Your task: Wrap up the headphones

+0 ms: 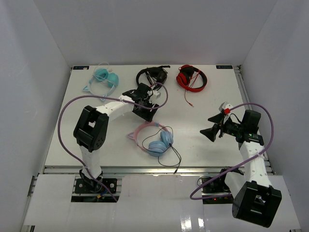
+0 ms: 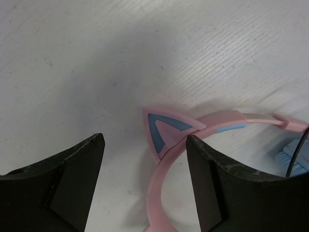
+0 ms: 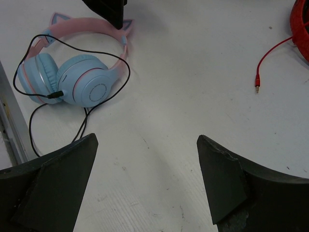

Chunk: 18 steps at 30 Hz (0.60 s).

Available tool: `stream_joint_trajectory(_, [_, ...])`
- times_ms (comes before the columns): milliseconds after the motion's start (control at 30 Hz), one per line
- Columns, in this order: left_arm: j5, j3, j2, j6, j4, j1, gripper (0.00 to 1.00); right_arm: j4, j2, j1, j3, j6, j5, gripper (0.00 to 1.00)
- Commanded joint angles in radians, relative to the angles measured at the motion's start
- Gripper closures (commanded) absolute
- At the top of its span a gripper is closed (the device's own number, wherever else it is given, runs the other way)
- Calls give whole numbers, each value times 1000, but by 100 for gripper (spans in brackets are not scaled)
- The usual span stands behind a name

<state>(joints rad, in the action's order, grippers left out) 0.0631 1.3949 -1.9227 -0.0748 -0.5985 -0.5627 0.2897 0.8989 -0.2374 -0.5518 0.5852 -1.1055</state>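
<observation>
Pink headband, blue earcups: the headphones [image 1: 155, 140] lie flat near the near edge of the tabletop [image 1: 198, 150], roughly midway along it. Their thin black cable [image 3: 50, 95] sprawls in loose loops over the cups and out toward that edge. None of it is wound, so by my reckoning the wrap has barely begun. The left fingers [image 2: 72, 188] hang just over the headband, spread apart, with one cat ear [image 2: 164, 128] showing in the gap between them. No grip that I can see. The right fingers [image 3: 53, 188] stand wide and empty, well off toward the right edge and aimed at the earcups. What's left is securing the set, gathering the cable, then coiling it around the headphones.
</observation>
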Motion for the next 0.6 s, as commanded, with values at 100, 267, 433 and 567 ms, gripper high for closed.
stream_joint_trajectory(100, [-151, -63, 124, 43, -12, 11, 17, -3, 6, 10, 3, 19, -7, 10])
stream_joint_trajectory(267, [-81, -101, 276, 95, -7, 11, 12, -4, 11, 12, 6, 20, -11, 10])
stream_joint_trajectory(433, [143, -212, 344, 57, -36, 12, 9, -4, 10, 15, 7, 21, -13, 10])
stream_joint_trajectory(567, [190, -275, 294, 12, -47, 12, 12, -4, 12, 17, 10, 22, -14, 10])
